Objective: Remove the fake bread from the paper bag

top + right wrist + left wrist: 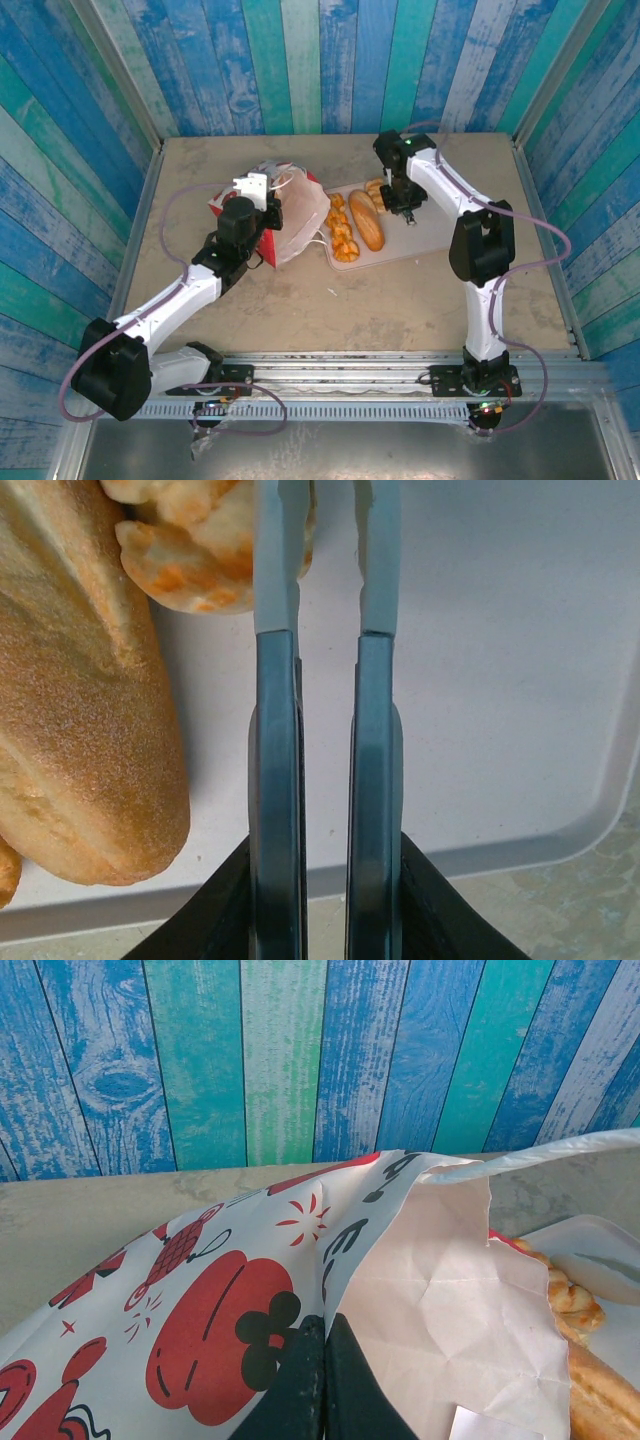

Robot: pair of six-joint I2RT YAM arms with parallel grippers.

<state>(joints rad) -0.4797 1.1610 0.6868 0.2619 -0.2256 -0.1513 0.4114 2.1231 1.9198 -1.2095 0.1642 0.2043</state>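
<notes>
The paper bag (292,215), white with red apple prints, lies on its side left of the tray, its mouth facing right. My left gripper (262,203) is shut on the bag's upper edge; in the left wrist view the dark fingers (300,1380) pinch the paper bag (210,1290) at the gripper's tip (325,1325). The bag's inside is in view. Fake bread lies on the tray: an oblong loaf (367,222), croissants (342,235) and a roll (375,188). My right gripper (405,208) hangs over the tray, part shut on a pair of tongs with nothing in their jaws, beside the loaf (80,700) and a roll (190,565).
The pale tray (405,245) sits mid-table, its bare right half under my right gripper (500,660). Blue and green plank walls enclose the table on three sides. The tan tabletop (400,310) lies open in front of the tray.
</notes>
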